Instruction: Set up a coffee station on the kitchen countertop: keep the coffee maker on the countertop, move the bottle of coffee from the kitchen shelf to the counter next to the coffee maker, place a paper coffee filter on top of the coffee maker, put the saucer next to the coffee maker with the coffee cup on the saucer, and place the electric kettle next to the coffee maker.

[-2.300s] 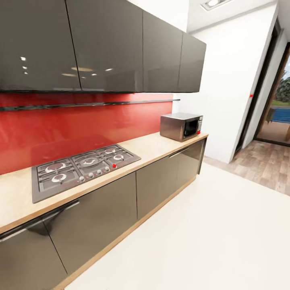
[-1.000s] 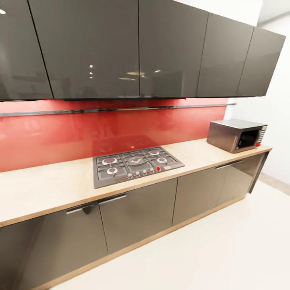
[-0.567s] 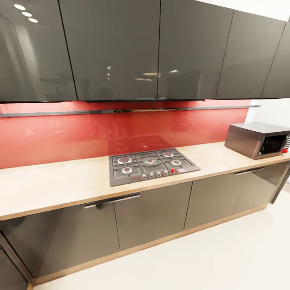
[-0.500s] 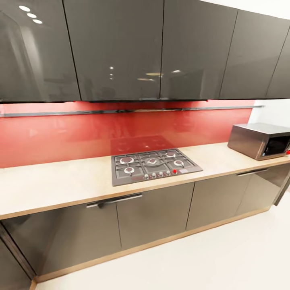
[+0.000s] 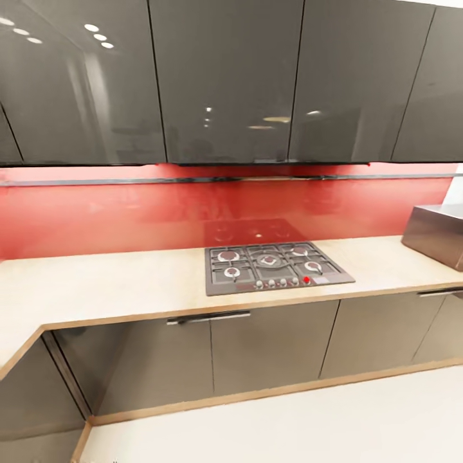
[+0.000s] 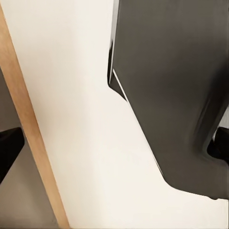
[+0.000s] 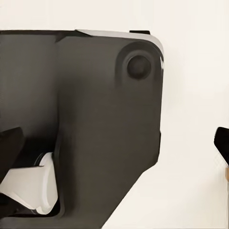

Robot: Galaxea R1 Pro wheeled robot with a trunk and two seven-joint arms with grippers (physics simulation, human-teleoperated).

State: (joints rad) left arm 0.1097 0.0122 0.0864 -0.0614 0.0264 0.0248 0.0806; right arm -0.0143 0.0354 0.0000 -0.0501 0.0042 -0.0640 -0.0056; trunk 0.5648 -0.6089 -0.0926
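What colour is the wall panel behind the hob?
Glossy red backsplash behind the hob, best seen in the head view.

Robot base, right wrist view: dark grey matte panel, rounded corners, thin pale edge highlight along one side. Round recessed boss near one rounded corner of the base. White cylindrical part beside the base's notch. Black fingertips at frame edges. Left wrist view: same dark grey base, black fingertips.

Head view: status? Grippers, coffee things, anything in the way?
Countertop in sight with hob and microwave at the edge. Coffee things not located from here. Left and right jaws wide apart in wrist views, holding nothing.
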